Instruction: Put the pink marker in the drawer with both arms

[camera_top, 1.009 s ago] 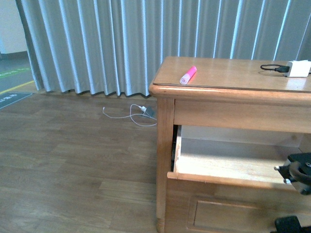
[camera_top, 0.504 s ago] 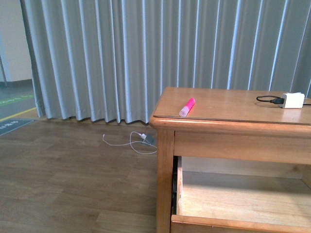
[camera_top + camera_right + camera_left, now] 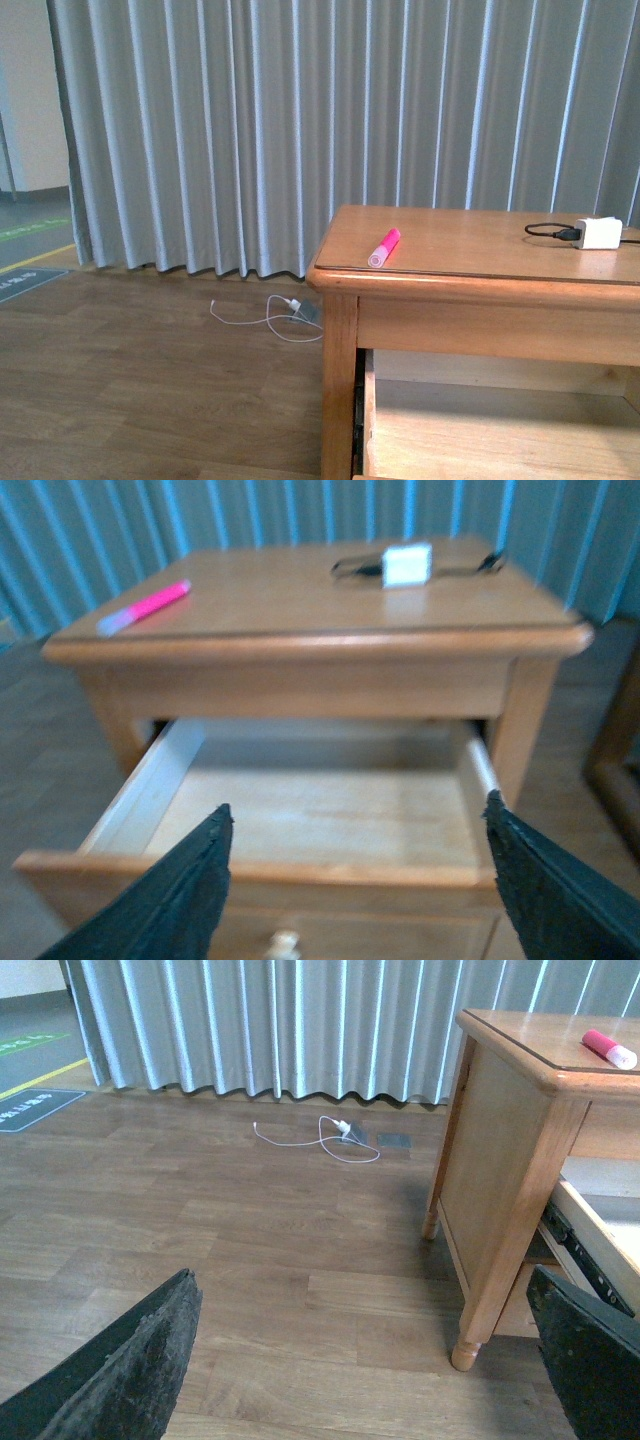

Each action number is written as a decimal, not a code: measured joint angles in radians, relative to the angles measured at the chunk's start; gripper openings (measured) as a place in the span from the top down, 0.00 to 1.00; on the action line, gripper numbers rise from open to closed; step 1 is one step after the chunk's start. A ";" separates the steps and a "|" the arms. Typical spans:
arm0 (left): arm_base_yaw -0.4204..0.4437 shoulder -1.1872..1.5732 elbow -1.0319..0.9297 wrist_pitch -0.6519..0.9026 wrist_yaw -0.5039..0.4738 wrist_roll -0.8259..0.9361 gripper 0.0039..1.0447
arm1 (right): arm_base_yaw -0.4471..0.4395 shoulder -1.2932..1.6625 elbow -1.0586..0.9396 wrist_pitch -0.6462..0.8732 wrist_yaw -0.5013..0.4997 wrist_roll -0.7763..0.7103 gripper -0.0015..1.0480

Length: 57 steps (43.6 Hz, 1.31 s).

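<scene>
Marker on the tabletop, drawer open beneath it, both pincers spread.
A white cable (image 3: 268, 315) lies on the floor (image 3: 120, 380). Right of it, the pink marker (image 3: 384, 247) rests flat on the tabletop (image 3: 470, 250) near its left front corner (pale cap toward the front edge), above the pulled-out drawer (image 3: 480, 430). A white charger (image 3: 600, 233) sits well apart at the far right. The left pincer (image 3: 362, 1280) hangs over the floor beside the dresser (image 3: 500, 1160), fingers wide apart. The right pincer (image 3: 357, 805) faces the drawer, equally spread, gripping nothing.
</scene>
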 joint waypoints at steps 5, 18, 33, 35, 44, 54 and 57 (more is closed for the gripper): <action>0.000 0.000 0.000 0.000 0.001 0.000 0.06 | 0.002 -0.039 -0.038 0.026 0.006 -0.026 0.55; 0.000 0.000 0.000 0.000 0.001 0.000 0.06 | 0.003 -0.082 -0.077 0.021 0.006 -0.040 0.37; 0.000 0.000 0.000 0.000 0.001 0.000 0.06 | 0.003 -0.082 -0.077 0.021 0.006 -0.040 0.08; 0.000 0.000 0.000 0.000 0.001 0.000 0.06 | 0.003 -0.082 -0.077 0.021 0.006 -0.040 0.08; -0.118 0.188 0.039 0.047 -0.175 -0.088 0.06 | 0.003 -0.082 -0.078 0.021 0.005 -0.040 0.08; -0.163 0.629 0.254 0.283 -0.090 -0.046 0.06 | 0.003 -0.082 -0.078 0.021 0.006 -0.040 0.08; -0.172 0.748 0.319 0.342 -0.068 -0.024 0.06 | 0.003 -0.082 -0.078 0.021 0.006 -0.040 0.08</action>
